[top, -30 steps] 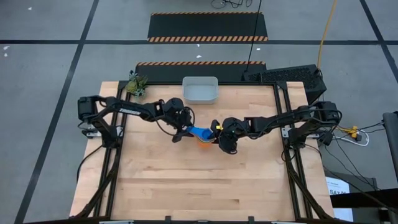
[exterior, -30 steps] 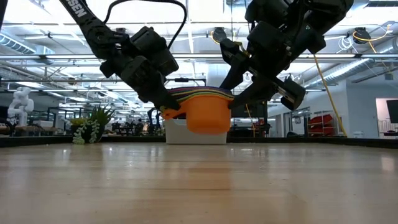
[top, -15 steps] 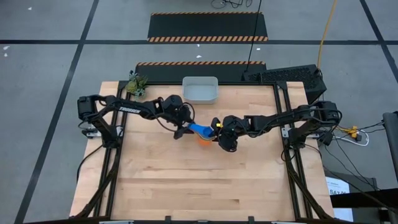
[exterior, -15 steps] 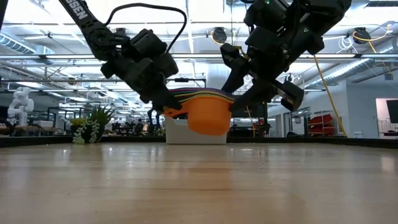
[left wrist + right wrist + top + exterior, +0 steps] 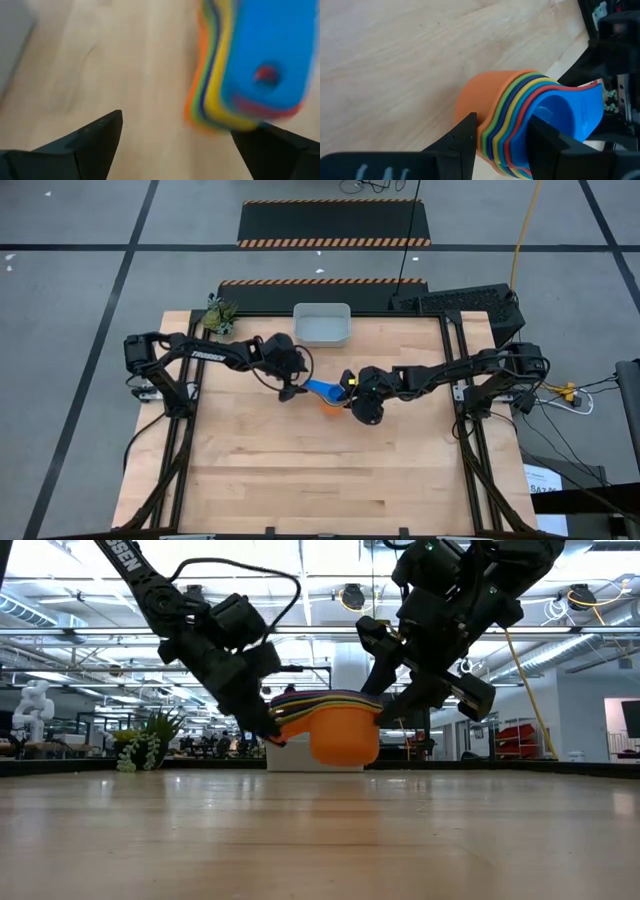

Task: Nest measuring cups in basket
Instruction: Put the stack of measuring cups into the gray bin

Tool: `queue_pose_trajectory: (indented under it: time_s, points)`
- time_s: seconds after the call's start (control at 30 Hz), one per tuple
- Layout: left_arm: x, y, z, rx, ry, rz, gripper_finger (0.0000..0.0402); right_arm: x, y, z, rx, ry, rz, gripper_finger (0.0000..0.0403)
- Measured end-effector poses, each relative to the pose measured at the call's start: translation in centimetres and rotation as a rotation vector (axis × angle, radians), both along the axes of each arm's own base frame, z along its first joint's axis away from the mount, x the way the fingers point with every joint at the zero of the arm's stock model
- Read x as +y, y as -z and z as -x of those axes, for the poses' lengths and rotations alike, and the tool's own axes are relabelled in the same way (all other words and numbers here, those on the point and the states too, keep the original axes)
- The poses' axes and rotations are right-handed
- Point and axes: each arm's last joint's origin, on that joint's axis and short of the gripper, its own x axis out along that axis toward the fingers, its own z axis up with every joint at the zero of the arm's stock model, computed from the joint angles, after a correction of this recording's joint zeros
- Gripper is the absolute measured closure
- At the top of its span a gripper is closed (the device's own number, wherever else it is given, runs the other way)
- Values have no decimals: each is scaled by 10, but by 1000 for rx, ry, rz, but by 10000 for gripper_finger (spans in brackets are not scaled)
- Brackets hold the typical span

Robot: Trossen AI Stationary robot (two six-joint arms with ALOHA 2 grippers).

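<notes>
Overhead camera straight down on pale wooden table (image 5: 300, 470), low camera level across it, wrist cameras close, all sharing nested coloured plastic measuring cups (image 5: 340, 730).

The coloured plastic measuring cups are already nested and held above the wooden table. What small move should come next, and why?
Probably carry the nested stack of coloured plastic measuring cups toward the pale rectangular plastic basket. The right gripper pinches the stack's rim, the left gripper stands open at the handles, and the stack hangs clear of the wooden table, well short of the basket.
</notes>
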Motion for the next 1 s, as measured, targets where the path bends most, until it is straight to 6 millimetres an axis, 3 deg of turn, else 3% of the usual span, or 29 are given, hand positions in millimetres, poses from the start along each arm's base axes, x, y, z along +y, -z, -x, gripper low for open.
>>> queue_pose_trajectory:
  time_s: [0.27, 0.47, 0.63, 0.73, 0.9, 1.0]
  points:
    - [-6, 11, 11, 198, 0, -108, 42, -2, 1, 1, 16, 17, -18, 281]
    - [-16, 13, 11, 246, 17, -120, 57, -5, 2, 2, 25, 48, -40, 281]
    - [-26, 12, 1, 109, -2, -289, 76, -5, 3, 3, 41, 49, -38, 281]
    - [-38, 21, 5, 63, 56, -422, 78, -5, 4, 4, 57, 57, -45, 281]
    - [-52, 29, 12, 16, 33, -648, 59, -5, 6, 6, 82, 86, -74, 281]
    - [-65, 26, 10, -109, 41, -687, 45, -7, 8, 7, 77, 109, -94, 281]
